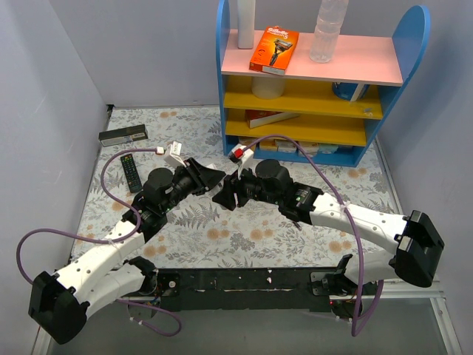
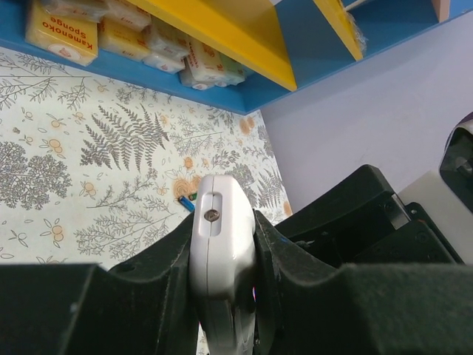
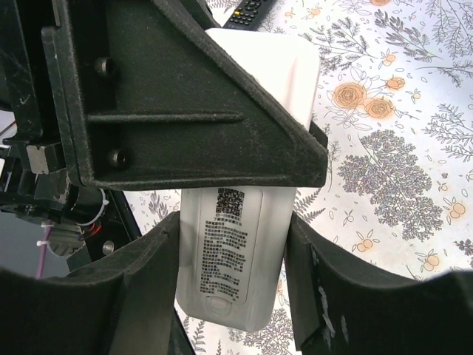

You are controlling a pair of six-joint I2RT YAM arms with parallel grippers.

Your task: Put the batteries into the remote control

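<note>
Arms (image 1: 96, 266) reach up from the bottom corners of the overhead view and meet over the middle of the bench (image 1: 244, 237). The left fingers (image 2: 166, 270) are pinched on the flat faces of the white remote (image 2: 222, 237), which stands edge-on between them at the bottom centre of the left wrist view. The right fingers (image 3: 151, 285) press against both long sides of the same remote, whose printed label shows low in the right wrist view. It is held off the bench. Beyond it, mid-frame in the left wrist view, the batteries (image 2: 186, 201), one blue and one green, lie together on the fern-print cloth. Farther back, a black remote (image 1: 131, 171) and a dark flat box (image 1: 123, 135) lie at the left of the overhead view. A blue shelf (image 1: 369, 65) carrying an orange razor pack (image 1: 274, 49) fills the top.
</note>
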